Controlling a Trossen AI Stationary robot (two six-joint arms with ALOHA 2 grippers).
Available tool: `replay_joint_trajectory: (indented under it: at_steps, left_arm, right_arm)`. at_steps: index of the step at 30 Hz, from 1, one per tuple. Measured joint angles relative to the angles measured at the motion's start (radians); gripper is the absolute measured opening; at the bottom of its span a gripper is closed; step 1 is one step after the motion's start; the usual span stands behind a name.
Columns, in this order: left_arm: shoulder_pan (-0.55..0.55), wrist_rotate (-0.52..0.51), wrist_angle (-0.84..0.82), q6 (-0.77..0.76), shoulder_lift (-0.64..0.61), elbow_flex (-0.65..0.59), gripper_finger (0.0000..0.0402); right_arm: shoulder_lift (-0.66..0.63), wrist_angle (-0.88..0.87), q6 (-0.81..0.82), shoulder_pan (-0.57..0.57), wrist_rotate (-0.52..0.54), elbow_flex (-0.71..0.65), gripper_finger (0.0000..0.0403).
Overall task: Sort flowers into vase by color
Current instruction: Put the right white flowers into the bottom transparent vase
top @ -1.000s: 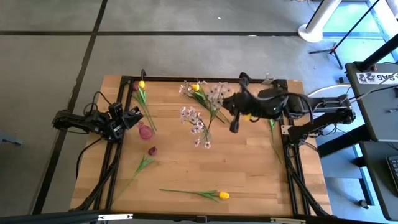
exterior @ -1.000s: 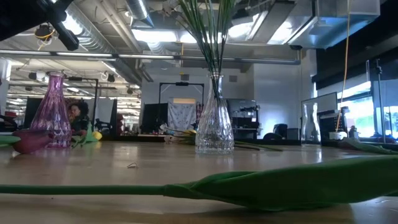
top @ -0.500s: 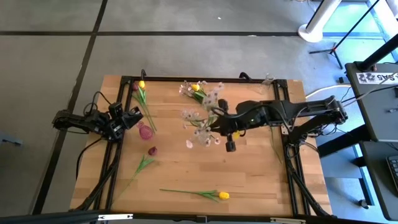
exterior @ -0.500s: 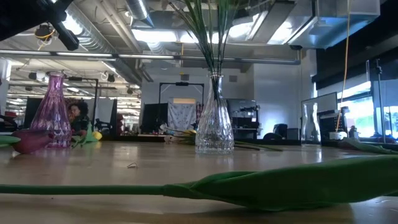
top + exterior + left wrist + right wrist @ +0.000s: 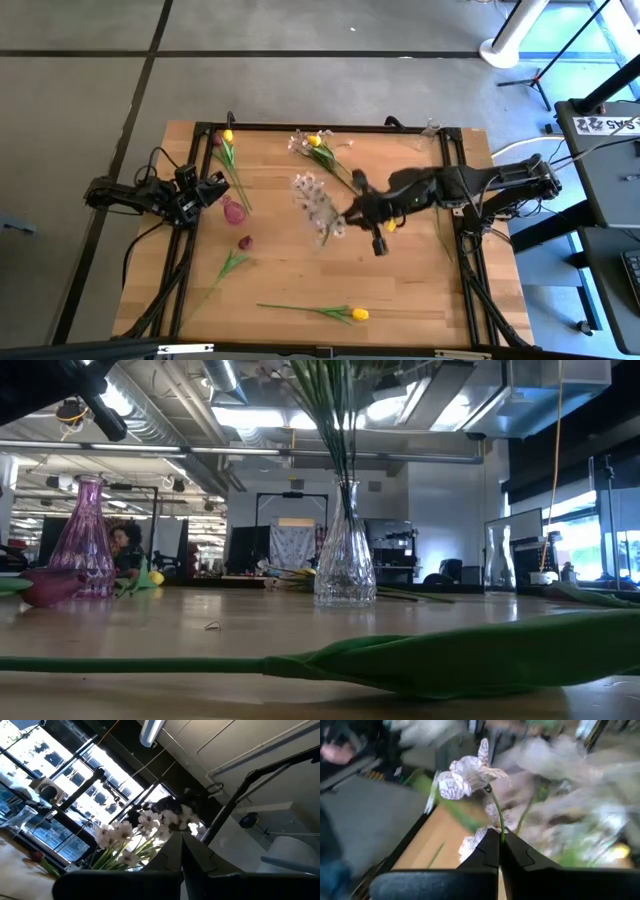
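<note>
The left arm is folded high over the surface's (image 5: 400, 290) left edge, its left gripper (image 5: 218, 186) clenched on nothing, just beside the pink vase (image 5: 233, 211). A dark red tulip (image 5: 245, 243) lies near that vase, and a yellow tulip (image 5: 359, 314) rests by the front edge with bare wood around it. At mid-surface a clear vase (image 5: 345, 568) holds a cluster of pale blossom sprays (image 5: 318, 203). The right arm stretches in from the right edge, elbow out over the frame. Its right gripper (image 5: 498, 841) is clenched around one blossom stem (image 5: 495, 810). More flowers (image 5: 318, 146) lie near the back edge.
</note>
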Motion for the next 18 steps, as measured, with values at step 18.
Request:
replay_joint_trajectory:
  at_steps: [18]
  left_arm:
    - [0.0, -0.003, -0.101, -0.02, 0.0, -0.001, 0.0]
  right_arm:
    - [0.036, -0.285, 0.135, 0.006, 0.143, -0.003, 0.0125]
